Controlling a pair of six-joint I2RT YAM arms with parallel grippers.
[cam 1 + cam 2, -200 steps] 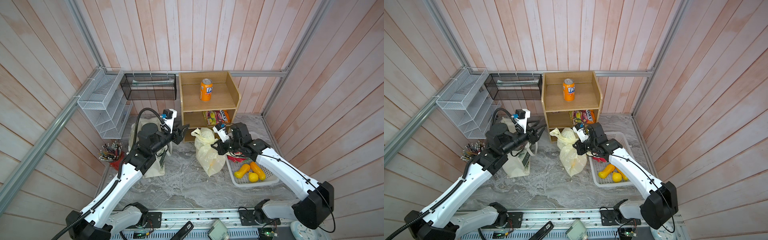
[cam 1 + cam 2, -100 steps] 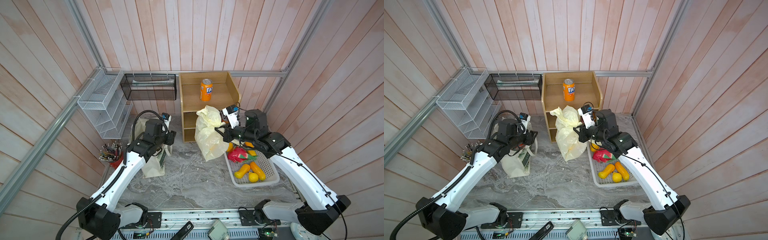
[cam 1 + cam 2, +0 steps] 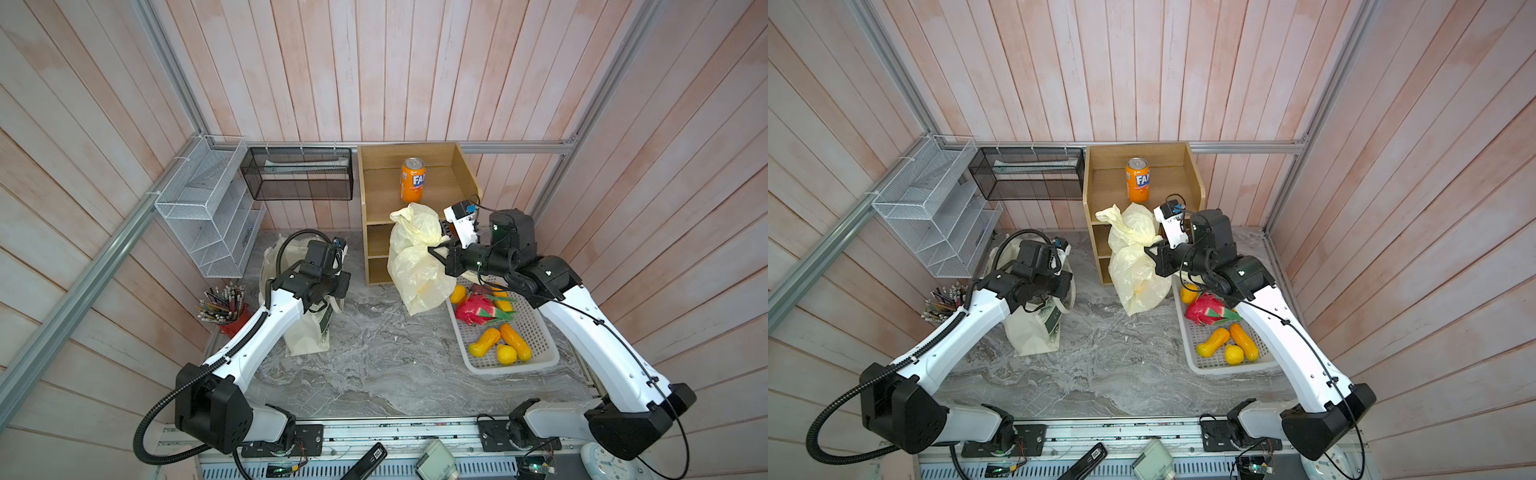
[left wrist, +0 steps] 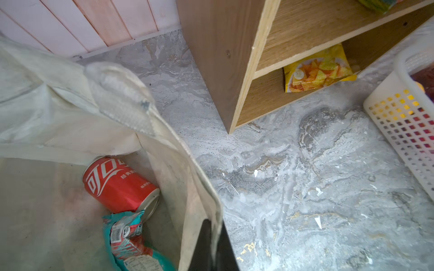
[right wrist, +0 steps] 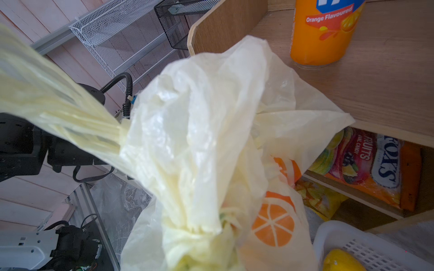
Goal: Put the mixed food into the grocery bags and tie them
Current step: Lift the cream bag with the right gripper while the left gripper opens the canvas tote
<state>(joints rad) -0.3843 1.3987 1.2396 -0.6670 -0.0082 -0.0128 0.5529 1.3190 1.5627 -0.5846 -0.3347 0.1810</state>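
Marble tabletop (image 3: 374, 365): plastic carrier bag (image 3: 415, 270) is pinched at its gathered neck by right gripper (image 3: 435, 250). Cloth tote (image 4: 58, 122), containing cola can (image 4: 117, 185) and snack packet (image 4: 126, 241), is clamped at its rim by left gripper (image 4: 211, 237).

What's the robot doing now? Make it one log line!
left tool: shut on cloth tote rim | right tool: shut on plastic bag handle | inside tote: cola can, teal packet | fruits: in basket

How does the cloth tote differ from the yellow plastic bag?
The cloth tote is cream, opaque and stands open on the table; the plastic bag is thin, pale yellow, orange-printed and bunched at its neck. The tote holds a cola can; the right gripper grips the plastic bag. Both are soft carriers.
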